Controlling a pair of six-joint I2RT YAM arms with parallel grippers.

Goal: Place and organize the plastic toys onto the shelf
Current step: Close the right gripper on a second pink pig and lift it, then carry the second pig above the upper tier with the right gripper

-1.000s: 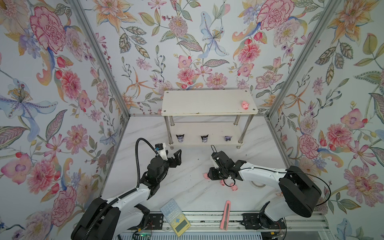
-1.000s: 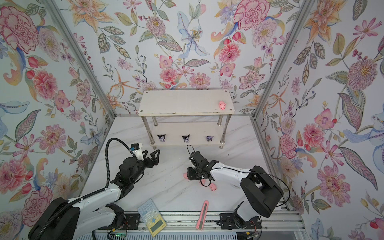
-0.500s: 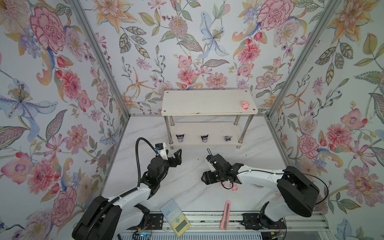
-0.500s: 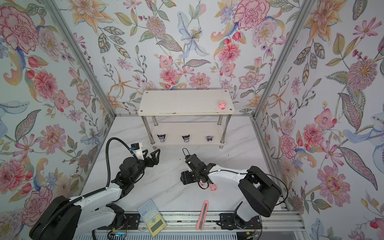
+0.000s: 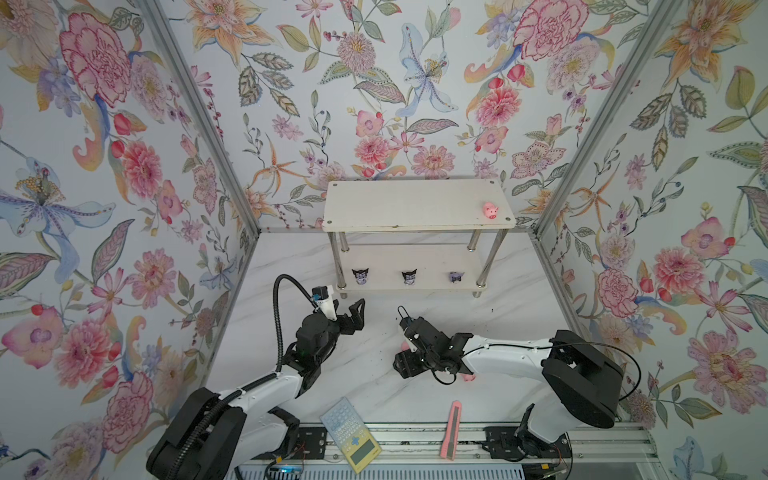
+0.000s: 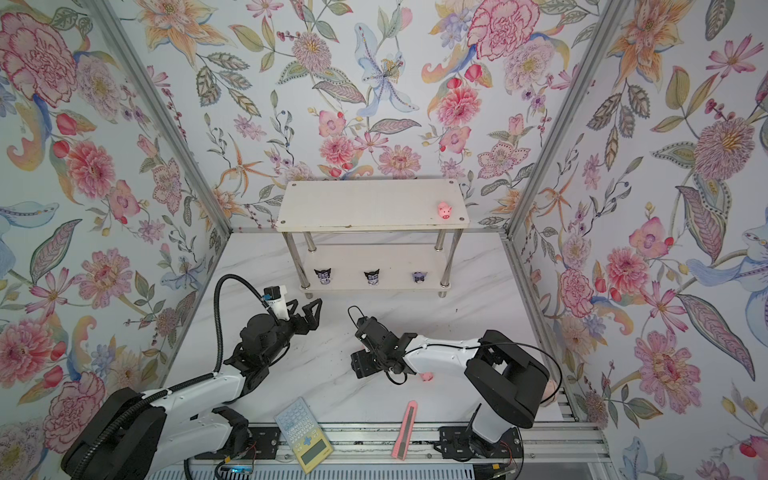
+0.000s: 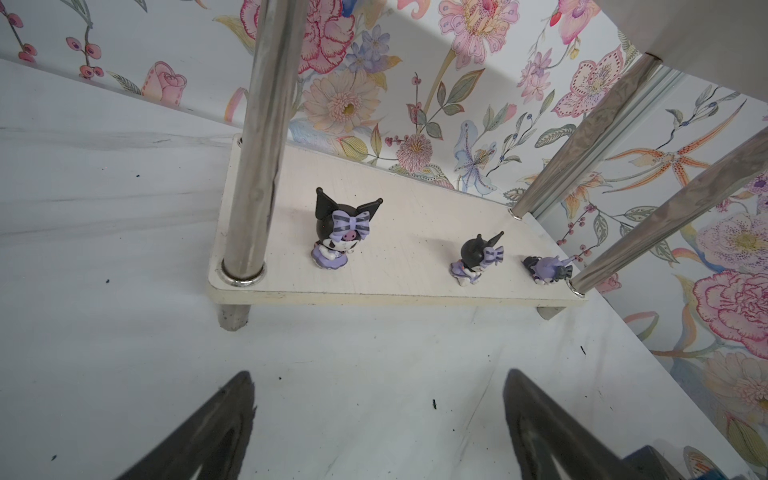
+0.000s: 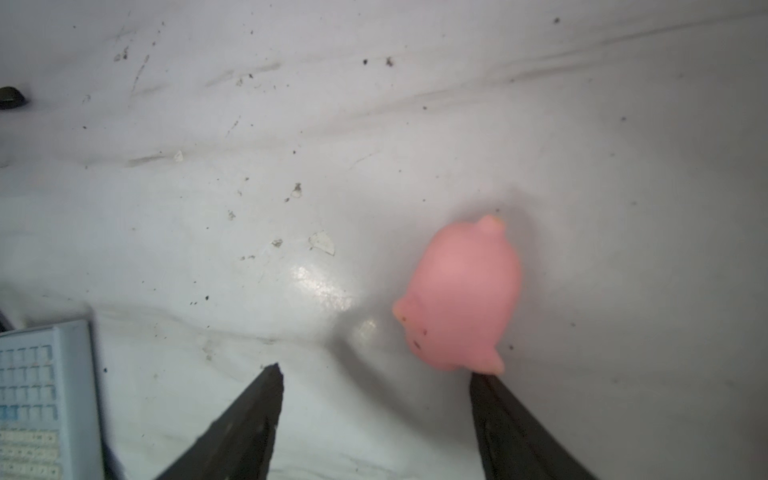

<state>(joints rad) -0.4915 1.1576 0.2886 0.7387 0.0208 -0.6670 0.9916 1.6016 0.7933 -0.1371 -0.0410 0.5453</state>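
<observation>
Pink pig (image 8: 461, 295) lies on the counter (image 8: 208, 124), and the right end effector (image 8: 376, 372) hangs low over it, jaws spread, nothing between them. My read: this is the pick. To do it well, the wrist wants to slide sideways until the pig sits squarely between the fingers. Then it should drop and close across the round body, not an ear, or the toy may squirt away on that slick marble. For now the pig is off-centre, out beyond one fingertip (image 8: 494, 407) and about touching it, with the calculator (image 8: 41, 395) well off to the other side. A second pink toy (image 5: 468, 378) peeks out beside the right arm in a top view. Further on, the left end effector (image 7: 380, 374) is spread and empty, facing the shelf (image 5: 415, 203). On its lower board the nearest figurine (image 7: 345, 232) and the middle figurine (image 7: 478, 259) stand upright, while the third figurine (image 7: 546, 270) lies tipped over. Up top, the shelved pig (image 5: 491, 210) sits near the right end.
</observation>
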